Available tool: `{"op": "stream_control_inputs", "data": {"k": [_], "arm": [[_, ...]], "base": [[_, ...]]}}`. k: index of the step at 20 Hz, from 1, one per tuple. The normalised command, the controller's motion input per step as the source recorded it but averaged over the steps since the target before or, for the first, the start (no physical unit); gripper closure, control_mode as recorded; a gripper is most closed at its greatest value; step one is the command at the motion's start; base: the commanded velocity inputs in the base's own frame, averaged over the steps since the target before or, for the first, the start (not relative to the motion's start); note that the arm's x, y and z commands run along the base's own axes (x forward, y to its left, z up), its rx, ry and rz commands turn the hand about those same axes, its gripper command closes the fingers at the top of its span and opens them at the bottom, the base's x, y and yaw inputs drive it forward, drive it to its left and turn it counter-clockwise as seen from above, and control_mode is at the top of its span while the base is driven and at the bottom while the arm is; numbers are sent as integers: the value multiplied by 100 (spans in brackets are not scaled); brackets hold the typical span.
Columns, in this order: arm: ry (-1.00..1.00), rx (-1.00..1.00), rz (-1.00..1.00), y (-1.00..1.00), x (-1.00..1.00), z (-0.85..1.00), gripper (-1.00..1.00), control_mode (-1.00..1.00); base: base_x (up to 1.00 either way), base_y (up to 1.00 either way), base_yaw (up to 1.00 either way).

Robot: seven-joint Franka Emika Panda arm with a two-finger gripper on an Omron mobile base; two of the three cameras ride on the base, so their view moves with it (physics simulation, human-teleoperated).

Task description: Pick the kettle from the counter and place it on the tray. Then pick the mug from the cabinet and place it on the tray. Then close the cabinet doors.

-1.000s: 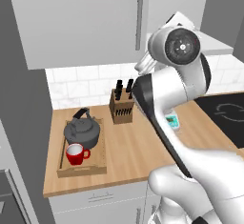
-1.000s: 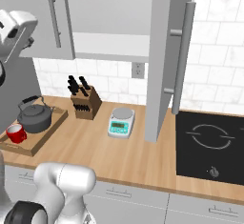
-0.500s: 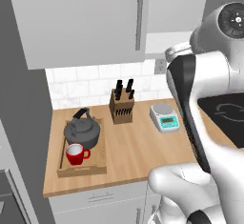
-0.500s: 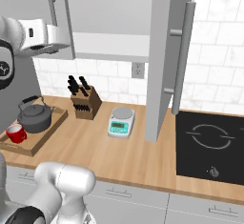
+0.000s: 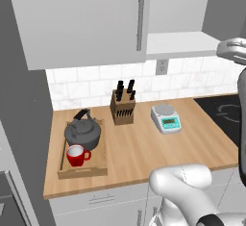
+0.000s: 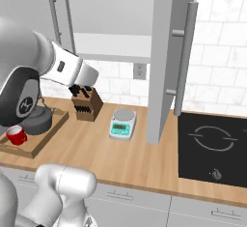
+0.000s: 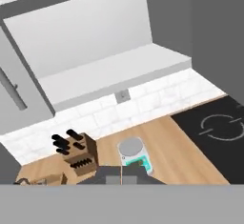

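The kettle [image 5: 82,132] and the mug [image 5: 77,156] both sit in the tray [image 5: 61,162] at the left end of the surface [image 5: 139,155], the mug just in front of the kettle, so by the look of things only the doors are left to do. The left door [image 5: 81,20] lies flat across its half of the cabinet [image 5: 180,42] with its bar handle [image 5: 141,17] upright near the inner edge. The right door [image 6: 161,62] stands swung out towards the robot, edge-on in the right base view, its long bar handle [image 6: 185,59] vertical on the outward face. Behind it the cabinet shelf [image 7: 114,73] is bare.

The hand [image 7: 122,176] is closed on nothing; its dark fingertips meet at the bottom of the hand view, pointed down over the scale [image 7: 135,155] and towards the knife block [image 7: 76,154], with the hob [image 7: 217,132] off to one side. The arm's forearm hangs in front of the closed left door, the hand above the knife block, in the right base view.

The relation that matters: the open door lies to the robot's right of the hand and a little nearer the base, its long axis upright. Shutting it probably means getting round to its outer face and pushing leftward and back towards the cabinet front.
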Motion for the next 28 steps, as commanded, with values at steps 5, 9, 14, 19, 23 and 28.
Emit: {"op": "stream_control_inputs", "data": {"k": [5,9,14,19,23,28], "arm": [[-23,27,-19,-50,-32,-52,100,-100],[-19,23,-3,-25,-25,-7,100,-100],[0,11,0,-26,-8,-10,100,-100],[0,27,0,-52,-21,-1,100,-100],[0,28,0,-66,-50,0,100,-100],[0,27,0,-59,-44,0,100,-100]], "base": [[0,0,0],[0,0,0],[0,0,0],[0,0,0],[0,0,0],[0,0,0]]}}
